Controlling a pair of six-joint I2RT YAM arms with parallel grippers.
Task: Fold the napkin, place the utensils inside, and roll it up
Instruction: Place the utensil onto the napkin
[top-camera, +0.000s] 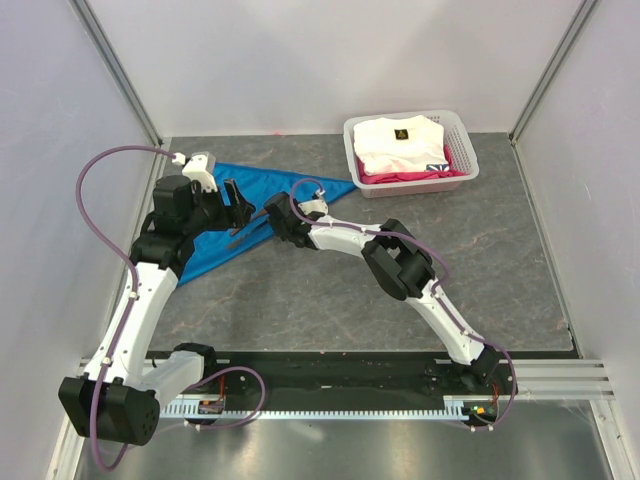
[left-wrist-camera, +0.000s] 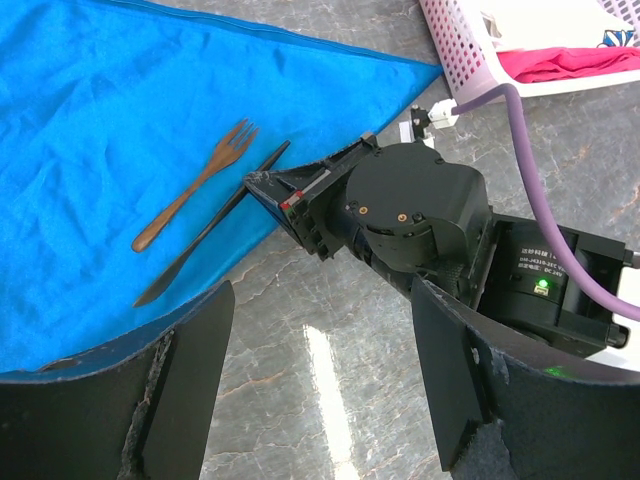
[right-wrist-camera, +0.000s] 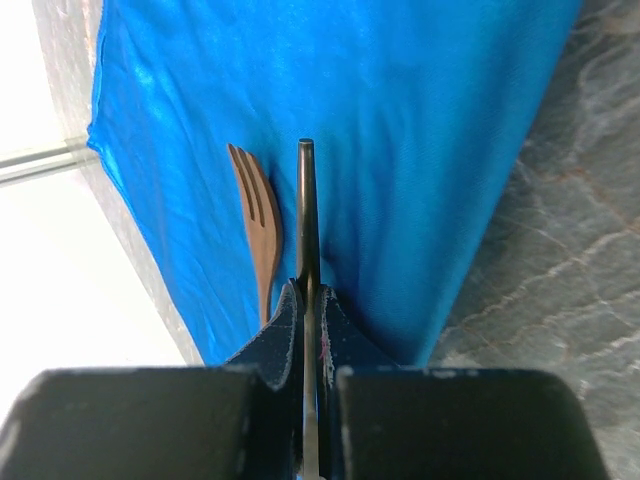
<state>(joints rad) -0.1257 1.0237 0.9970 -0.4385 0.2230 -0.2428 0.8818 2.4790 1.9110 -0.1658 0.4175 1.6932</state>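
The napkin (top-camera: 213, 250) lies at the far left of the tabletop (top-camera: 480, 260), folded into a blue triangle with one point reaching toward the basket (top-camera: 462, 165) of white and pink clothes (top-camera: 400, 140). On the cloth, near its long folded edge, rest the brown fork (left-wrist-camera: 195, 185) and the dark knife (left-wrist-camera: 205, 240), side by side and almost parallel, the fork's tines beside the knife's far end. The right gripper (right-wrist-camera: 308, 300) comes in from the tabletop side of that edge and is closed tight on the knife partway along its length; whether the knife is lifted off the cloth or resting on it I cannot tell. The left gripper (left-wrist-camera: 322, 300) hangs above the napkin's edge with its jaws spread wide and nothing between them, the utensils just beyond its fingertips.
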